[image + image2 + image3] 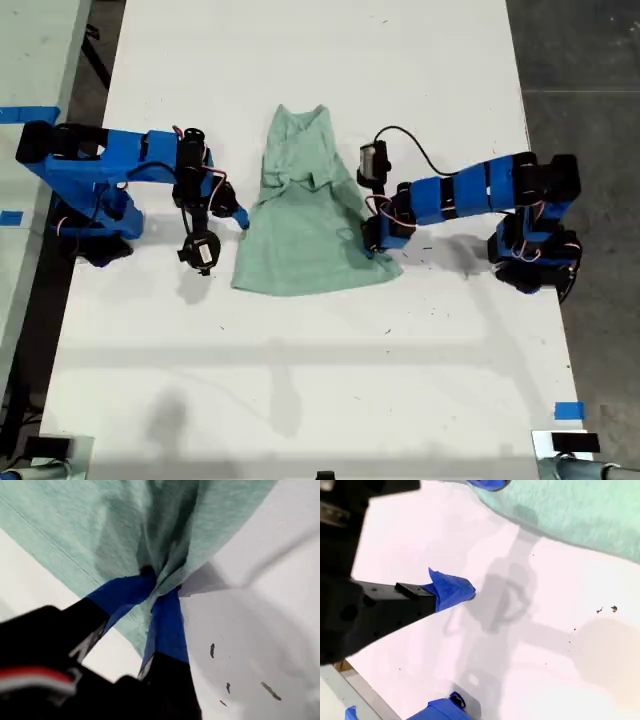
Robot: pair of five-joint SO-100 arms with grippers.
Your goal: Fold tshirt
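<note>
On the white bench (320, 350), the tshirt (305, 215) lies crumpled, its long axis running from the neck end at the far side toward the broad hem nearer the camera, narrow at the neck and fanning out at the hem. Both arms flank the tshirt: one at its edge toward the exterior view's right, the other just beside its opposite edge.

At the tshirt's hem corner toward the exterior view's right sits my first gripper (159, 587); the first wrist view shows this tool pressed together on a bunch of the green cloth, its blue-taped fingers (167, 625) meeting where the fabric gathers into folds, the corner puckered off the bench.

Beside the tshirt's other edge, my second gripper (470, 535) is spread wide and holds nothing: one taped fingertip (451, 590) hangs over bare bench, the other close to the cloth's rim, and the tshirt lies just beyond it, apart from it as far as I can tell.

As I judge it, the coming fold turns on that pinched corner being carried across the tshirt's long axis toward the empty tool.
</note>
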